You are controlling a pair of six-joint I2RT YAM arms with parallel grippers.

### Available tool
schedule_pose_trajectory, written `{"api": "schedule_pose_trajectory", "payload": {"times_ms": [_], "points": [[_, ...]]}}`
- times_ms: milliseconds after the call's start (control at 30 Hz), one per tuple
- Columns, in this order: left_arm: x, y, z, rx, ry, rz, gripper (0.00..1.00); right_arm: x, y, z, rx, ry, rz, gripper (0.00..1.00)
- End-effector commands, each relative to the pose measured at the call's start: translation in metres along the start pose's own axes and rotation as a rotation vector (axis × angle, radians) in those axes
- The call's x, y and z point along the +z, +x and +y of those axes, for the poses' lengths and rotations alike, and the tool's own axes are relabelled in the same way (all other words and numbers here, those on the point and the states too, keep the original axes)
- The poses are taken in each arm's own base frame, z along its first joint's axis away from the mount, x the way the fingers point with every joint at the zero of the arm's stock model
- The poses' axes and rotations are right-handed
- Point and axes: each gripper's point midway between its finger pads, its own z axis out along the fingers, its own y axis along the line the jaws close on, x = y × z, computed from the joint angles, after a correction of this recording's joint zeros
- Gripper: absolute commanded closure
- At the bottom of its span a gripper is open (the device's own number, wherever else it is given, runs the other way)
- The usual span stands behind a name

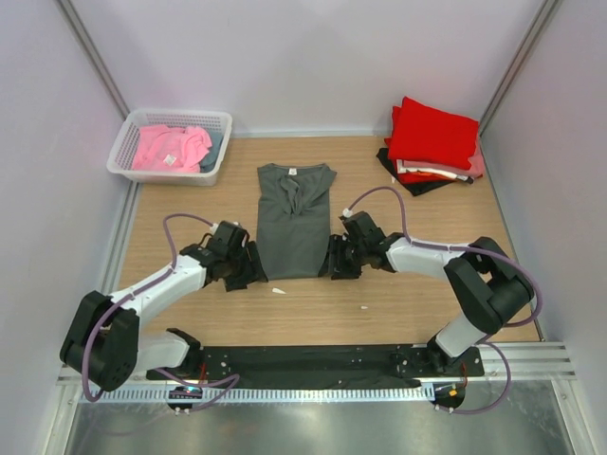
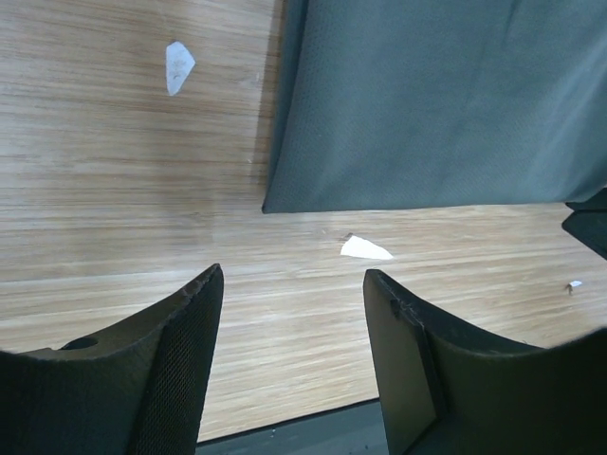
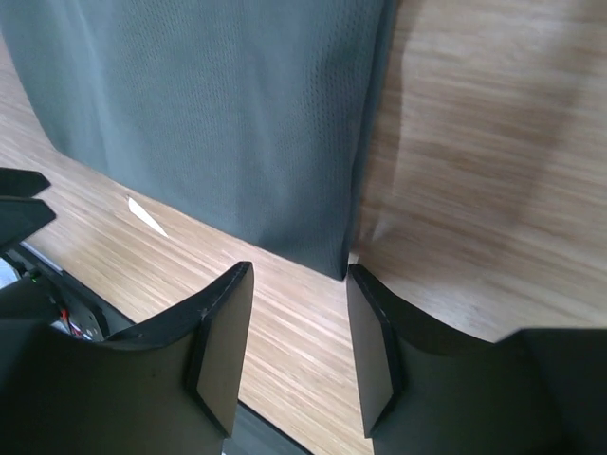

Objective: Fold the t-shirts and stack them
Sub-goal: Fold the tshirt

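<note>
Two near-hem corners governed the pickup: the left fingers [image 2: 180, 351], released and empty, stood just short of one, the right fingers [image 3: 218, 332], likewise released, beside the other. The dark grey t-shirt [image 1: 294, 223] lay flat on the tabletop [image 1: 408, 303], long axis running away from the arms.

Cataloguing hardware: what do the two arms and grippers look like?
The left arm and right arm have white links between bulky black joints, each with a looping greyish-purple cable. The left gripper and right gripper are black, with flat wedge-shaped fingers, finely textured inside.
</note>
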Motion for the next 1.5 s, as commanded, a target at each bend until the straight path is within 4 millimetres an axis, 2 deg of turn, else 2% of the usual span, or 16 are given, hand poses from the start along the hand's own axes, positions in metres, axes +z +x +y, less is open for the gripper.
{"api": "schedule_pose_trajectory", "payload": {"times_ms": [0, 100, 133, 267, 567, 700, 800, 1000, 1067, 1100, 1133, 1167, 1200, 1333, 1467], "points": [[0.001, -0.012, -0.002, -0.015, 0.021, -0.073, 0.38, 0.012, -0.008, -0.002, 0.004, -0.008, -0.041, 0.5], [0.003, -0.012, 0.0, -0.021, 0.019, -0.084, 0.4, 0.022, -0.002, -0.008, 0.017, -0.001, -0.02, 0.55], [0.003, -0.012, 0.002, -0.019, 0.014, -0.085, 0.4, 0.023, -0.001, -0.01, 0.018, 0.001, -0.016, 0.59], [0.007, -0.014, 0.008, -0.03, -0.003, -0.087, 0.43, 0.024, 0.001, -0.012, 0.02, 0.006, -0.012, 0.65], [0.014, -0.022, 0.008, -0.031, 0.006, -0.125, 0.48, 0.024, 0.003, -0.014, 0.016, 0.013, -0.007, 0.69], [0.023, -0.026, 0.018, -0.039, -0.04, -0.139, 0.5, 0.027, 0.003, -0.014, 0.018, 0.012, 0.0, 0.71], [0.03, -0.027, 0.02, -0.042, -0.047, -0.138, 0.54, 0.028, 0.003, -0.014, 0.018, 0.01, 0.005, 0.73], [0.037, -0.024, 0.02, -0.038, -0.044, -0.12, 0.68, 0.029, 0.004, -0.016, 0.018, 0.013, 0.009, 0.78], [0.036, -0.027, 0.018, -0.035, -0.038, -0.131, 0.81, 0.029, 0.005, -0.016, 0.019, 0.014, 0.012, 0.82], [0.035, -0.027, 0.017, -0.033, -0.032, -0.129, 0.86, 0.029, 0.006, -0.016, 0.018, 0.012, 0.012, 0.89], [0.035, -0.026, 0.016, -0.031, -0.028, -0.125, 0.97, 0.028, 0.006, -0.016, 0.016, 0.01, 0.014, 0.91], [0.032, -0.026, 0.015, -0.031, -0.017, -0.132, 1.0, 0.028, 0.007, -0.017, 0.017, 0.011, 0.014, 0.94], [0.031, -0.027, 0.014, -0.03, -0.013, -0.134, 1.0, 0.026, 0.008, -0.016, 0.016, 0.008, 0.012, 0.99], [0.016, -0.022, 0.004, -0.02, 0.049, -0.135, 1.0, 0.016, 0.011, -0.017, 0.019, 0.006, -0.001, 0.99], [0.001, -0.011, -0.001, -0.017, 0.072, -0.12, 1.0, 0.002, 0.024, -0.017, 0.029, -0.01, -0.002, 0.99]]}}
